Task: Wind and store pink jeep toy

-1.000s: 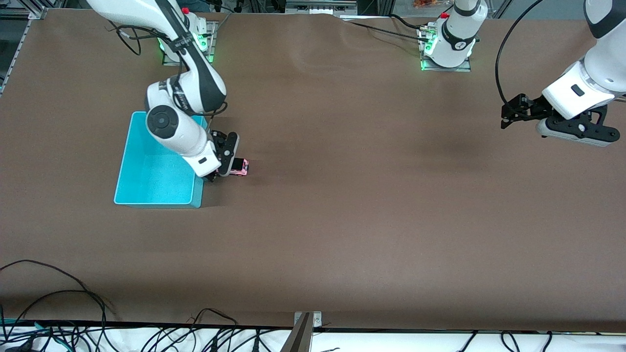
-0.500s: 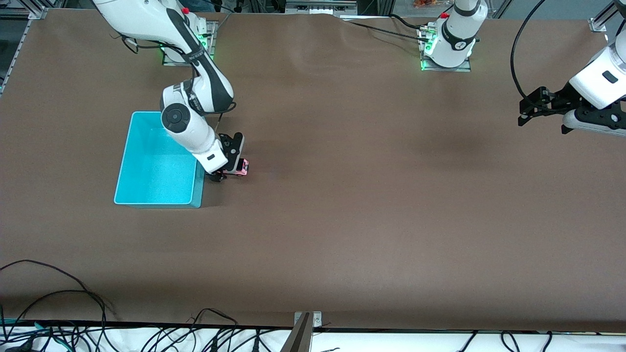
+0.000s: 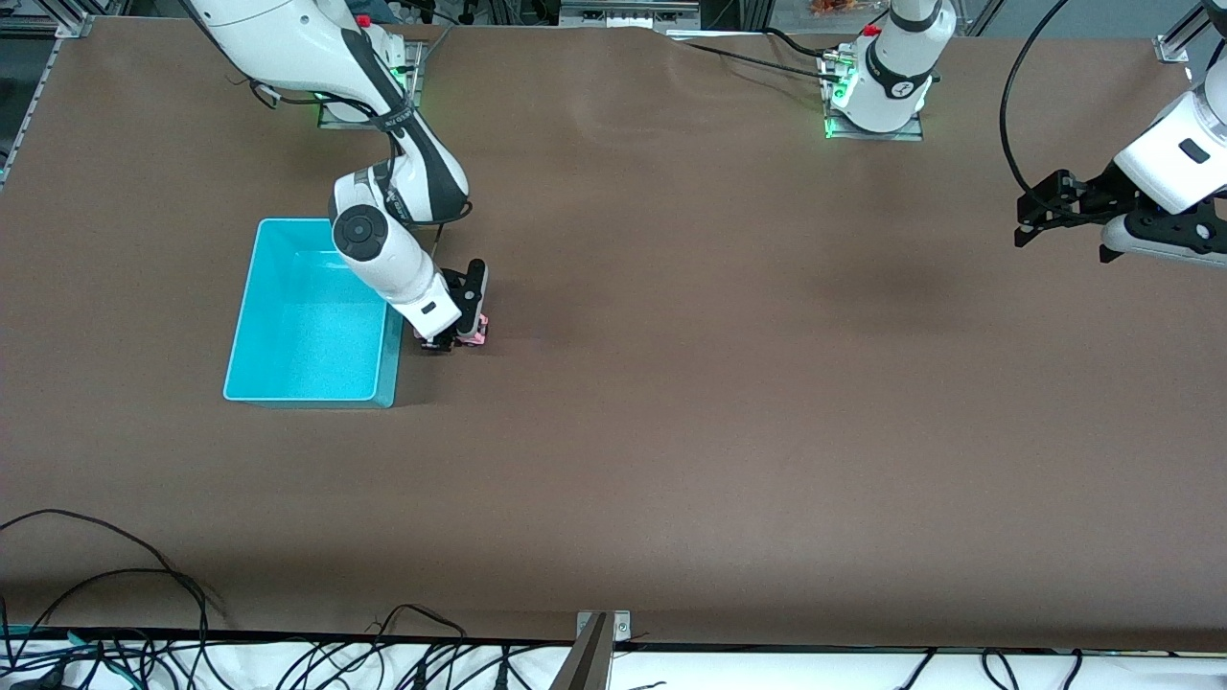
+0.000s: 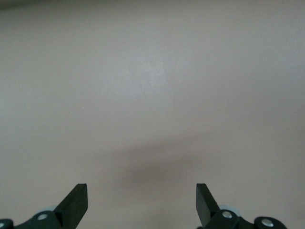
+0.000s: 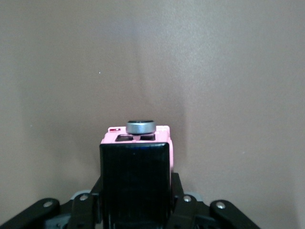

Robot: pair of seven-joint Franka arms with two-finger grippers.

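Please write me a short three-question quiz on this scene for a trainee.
1. True or false: the pink jeep toy already lies inside the turquoise bin.
2. Which gripper is shut on the toy? A) left B) right
3. Fill in: the left gripper, fingers apart, waits in the air over the ____ at its own end.

Key: 1 false, it sits on the table beside the bin, in the right gripper; 2 B; 3 table.

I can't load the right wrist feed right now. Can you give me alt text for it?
The right gripper is shut on the pink jeep toy, whose black roof fills the lower middle of the view, with its pink body and a round grey spare wheel showing past the roof. Plain brown table fills the rest.
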